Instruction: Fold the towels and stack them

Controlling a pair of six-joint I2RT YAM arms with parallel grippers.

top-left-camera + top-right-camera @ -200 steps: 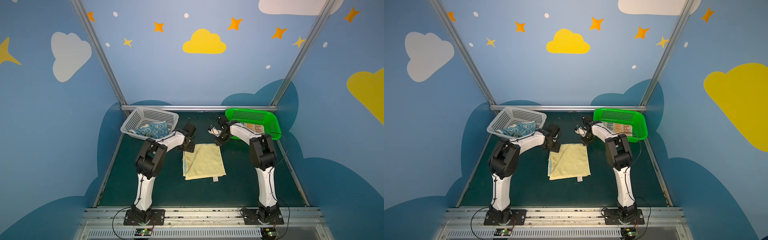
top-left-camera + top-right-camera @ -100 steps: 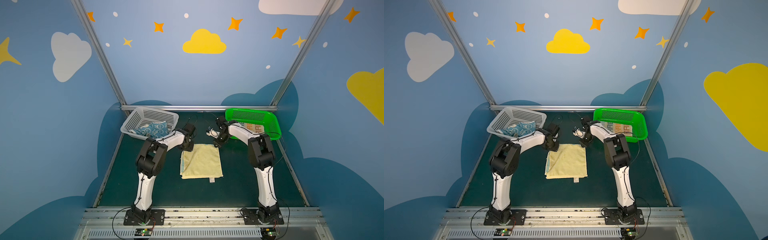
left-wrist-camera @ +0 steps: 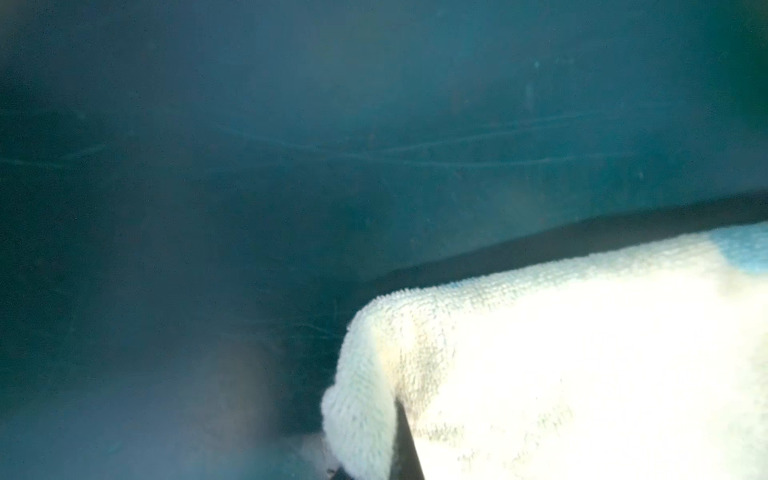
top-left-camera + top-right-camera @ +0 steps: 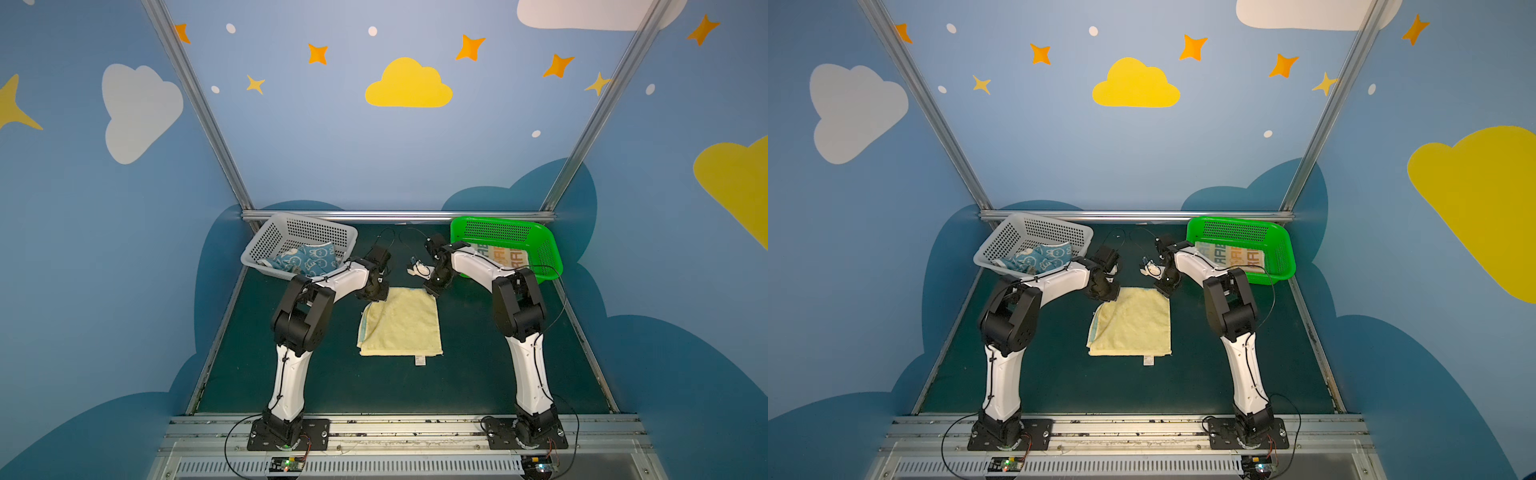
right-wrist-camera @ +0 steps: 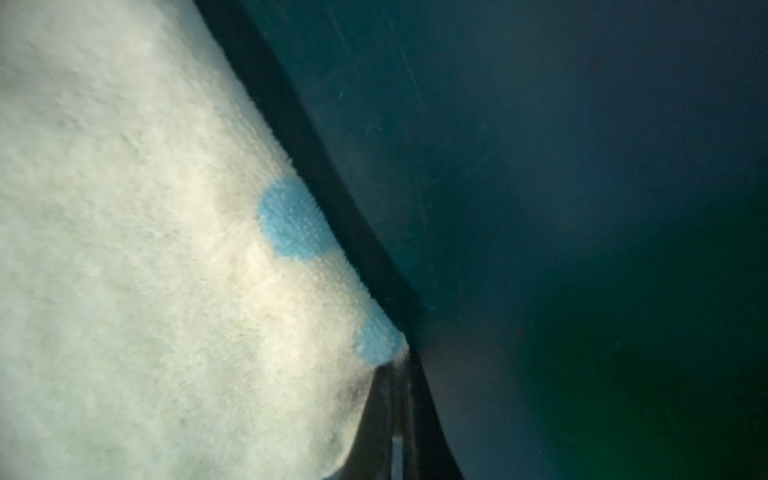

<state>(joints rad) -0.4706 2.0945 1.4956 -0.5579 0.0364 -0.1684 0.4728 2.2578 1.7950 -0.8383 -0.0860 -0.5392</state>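
**Containers.** A grey perforated basket [image 4: 307,232] [image 4: 1038,232] stands tilted at the far left of the dark green mat [image 4: 291,374]. It holds the blue-and-cream towel [image 4: 309,259] [image 4: 1038,259], crumpled, with the rabbit outlines facing up. A green perforated basket [image 4: 498,224] [image 4: 1233,228] stands at the far right. It holds the striped towel [image 4: 505,255] [image 4: 1237,257], lying flat, with part of its lettering readable.

**Work area.** The pale yellow towel [image 4: 401,322] [image 4: 1133,322] lies on the mat between the two arms, well apart from both baskets. It is folded over, and its teal border shows along its left edge. A small white label [image 4: 419,360] projects from its near edge.

**End effectors.** The left gripper [image 4: 372,296] [image 4: 1106,294] sits at the towel's far left corner. The right gripper [image 4: 431,289] [image 4: 1163,289] sits at the far right corner. Both are closed. In the left wrist view the towel corner [image 3: 582,353] bunches around a dark fingertip [image 3: 405,440] and casts a shadow on the mat. In the right wrist view the towel [image 5: 124,249], marked with blue dots, runs into the closed fingers [image 5: 399,415]. Each gripper is clamped on its corner.

**Obstructions.** The left forearm crosses the grey basket's near rim. The right forearm covers the near left part of the green basket and some of the striped towel.
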